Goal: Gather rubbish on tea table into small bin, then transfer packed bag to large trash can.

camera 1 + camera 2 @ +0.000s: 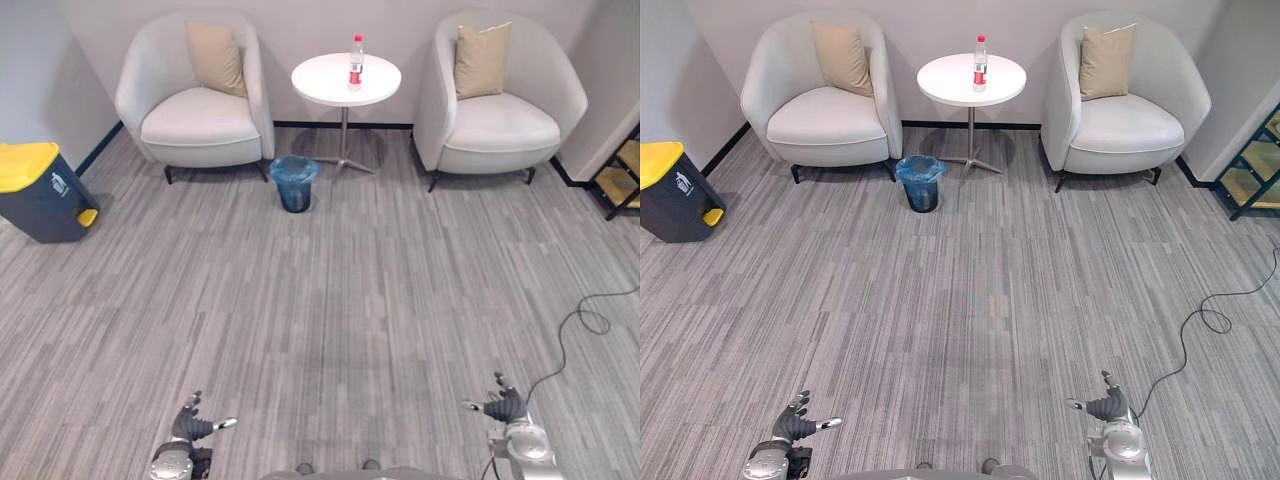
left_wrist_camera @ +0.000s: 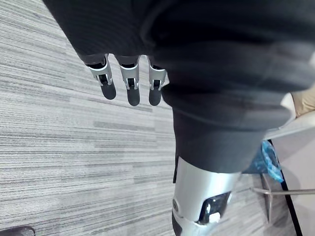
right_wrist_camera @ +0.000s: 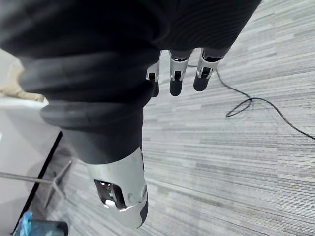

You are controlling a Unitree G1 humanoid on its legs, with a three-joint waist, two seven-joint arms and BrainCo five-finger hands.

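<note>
Left eye view: the round white tea table [image 1: 320,82] stands at the far wall. A red-labelled plastic bottle [image 1: 355,62] is upright on its top, near the middle. The small bin [image 1: 294,183], lined in blue, sits on the grey carpet [image 1: 330,300] just in front of the table and a little to its left. A pale left armchair [image 1: 195,120] and right armchair [image 1: 505,125] flank the table closely. The large trash can [image 1: 40,195], dark with a yellow lid, is well to the left of the table by the side wall. The left hand [image 1: 192,425] and right hand [image 1: 503,405] hang low over the carpet, far in front of the table and well apart from each other.

Right eye view: a shelf unit [image 1: 1252,165] shows far to the right of the table, beyond the right armchair.

Left wrist view: the left hand's fingers [image 2: 130,88] reach out straight, side by side, with the thumb [image 2: 202,209] apart. They grasp nothing. The small bin shows beyond them, beside the table.

Right wrist view: the right hand's fingers [image 3: 176,78] are likewise straight and empty, with the thumb [image 3: 120,196] spread away.
</note>
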